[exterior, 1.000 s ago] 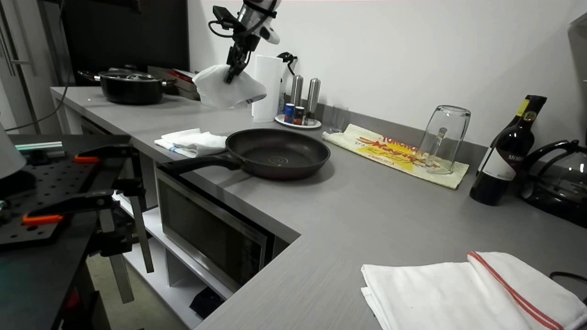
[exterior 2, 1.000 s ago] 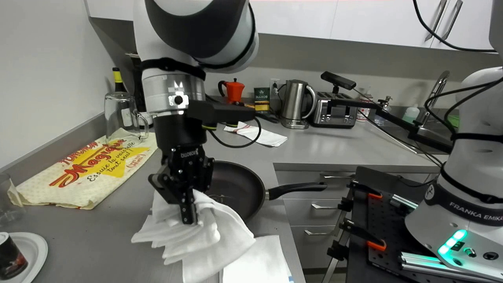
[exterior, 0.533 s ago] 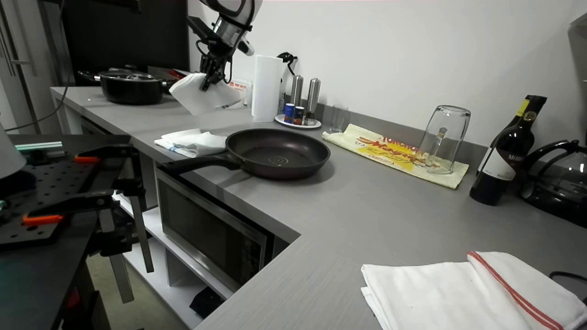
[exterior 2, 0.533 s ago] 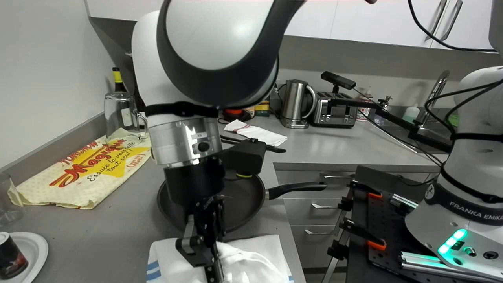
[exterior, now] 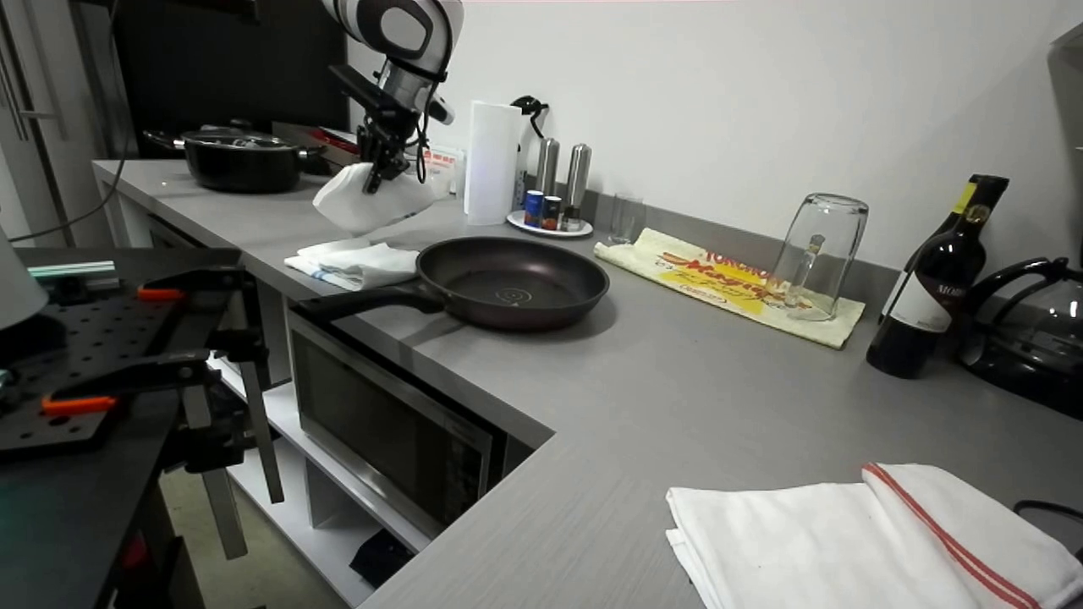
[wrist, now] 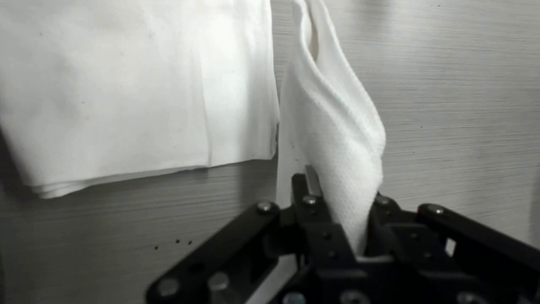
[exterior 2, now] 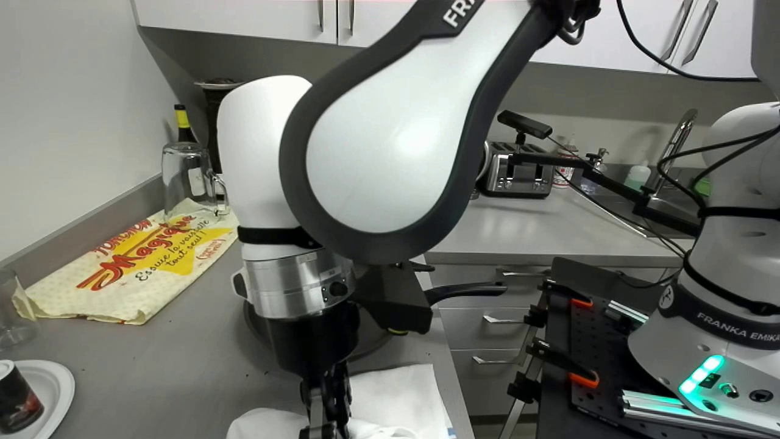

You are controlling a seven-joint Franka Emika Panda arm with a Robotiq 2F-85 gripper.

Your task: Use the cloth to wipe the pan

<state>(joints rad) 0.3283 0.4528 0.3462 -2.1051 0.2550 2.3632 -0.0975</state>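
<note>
one white dishcloth (exterior: 375, 208) hangs beyond the black frying pan (exterior: 513, 283), apart from it, in an exterior view; the franka arm (exterior 2: 384, 152) hides most of that pan in an exterior view. in the wrist view the gripper (wrist: 346, 192) pinches the dishcloth: grasping is done, wiping not under way, perhaps left.

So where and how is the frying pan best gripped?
Probably the handle of the frying pan, pinched across from beyond the counter: the handle is slim and its end juts past the edge, while the pan itself is broad.
</note>
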